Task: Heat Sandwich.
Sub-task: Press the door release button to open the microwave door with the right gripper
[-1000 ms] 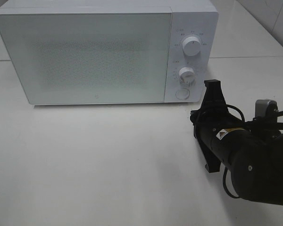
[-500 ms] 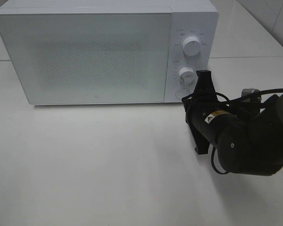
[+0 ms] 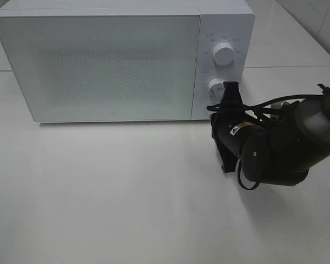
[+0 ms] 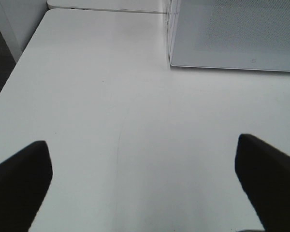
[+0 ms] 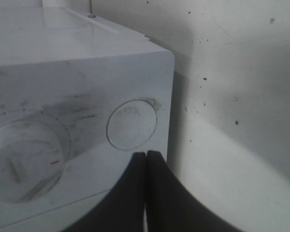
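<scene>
The sandwich is out of view. A white microwave [image 3: 99,60] stands at the back of the table with its door closed. My right gripper [image 3: 230,88] is shut with nothing in it, and its tips point at the lower right of the control panel. In the right wrist view the shut tips of the right gripper [image 5: 146,154] sit just under the round door button [image 5: 132,124], beside the lower knob [image 5: 24,164]; I cannot tell whether they touch. My left gripper [image 4: 145,183] is open and empty above bare table, away from the microwave's corner [image 4: 232,34].
Two white knobs, the upper one [image 3: 224,54] and the lower one [image 3: 215,85], sit on the panel. The white table [image 3: 99,192] spreads out in front of the microwave. In the left wrist view the table's edge [image 4: 19,63] drops to a dark floor.
My right arm has moved left and toward the microwave, bringing its shut tips from right of the panel up to the round button. The left gripper stays open.
</scene>
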Robot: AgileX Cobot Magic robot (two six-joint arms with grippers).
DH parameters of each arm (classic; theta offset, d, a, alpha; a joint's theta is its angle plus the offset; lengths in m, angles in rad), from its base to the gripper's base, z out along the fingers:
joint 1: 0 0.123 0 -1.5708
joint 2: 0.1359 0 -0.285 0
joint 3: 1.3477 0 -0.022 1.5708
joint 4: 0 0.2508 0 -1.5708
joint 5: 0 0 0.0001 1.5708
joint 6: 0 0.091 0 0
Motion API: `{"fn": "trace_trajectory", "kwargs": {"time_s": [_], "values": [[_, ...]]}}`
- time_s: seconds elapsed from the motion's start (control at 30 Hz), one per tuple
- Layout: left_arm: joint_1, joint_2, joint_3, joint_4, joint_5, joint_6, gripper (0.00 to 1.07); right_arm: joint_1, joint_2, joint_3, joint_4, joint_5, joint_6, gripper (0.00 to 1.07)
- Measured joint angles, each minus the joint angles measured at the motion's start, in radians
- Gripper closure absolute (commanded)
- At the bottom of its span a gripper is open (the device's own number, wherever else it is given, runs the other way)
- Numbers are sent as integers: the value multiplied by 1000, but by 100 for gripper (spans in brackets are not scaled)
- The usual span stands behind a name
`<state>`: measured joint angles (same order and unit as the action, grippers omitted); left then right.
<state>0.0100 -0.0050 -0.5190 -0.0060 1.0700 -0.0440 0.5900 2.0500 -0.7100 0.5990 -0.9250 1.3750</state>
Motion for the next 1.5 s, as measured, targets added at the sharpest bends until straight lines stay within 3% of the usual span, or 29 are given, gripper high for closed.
{"fn": "trace_trajectory", "kwargs": {"time_s": [0.6,1.5], "values": [[0,0,0,0,0,0,9,-57,108,-151,-19,45,-10,107],[0,0,0,0,0,0,9,-60,81,-151,15,42,-17,107]]}}
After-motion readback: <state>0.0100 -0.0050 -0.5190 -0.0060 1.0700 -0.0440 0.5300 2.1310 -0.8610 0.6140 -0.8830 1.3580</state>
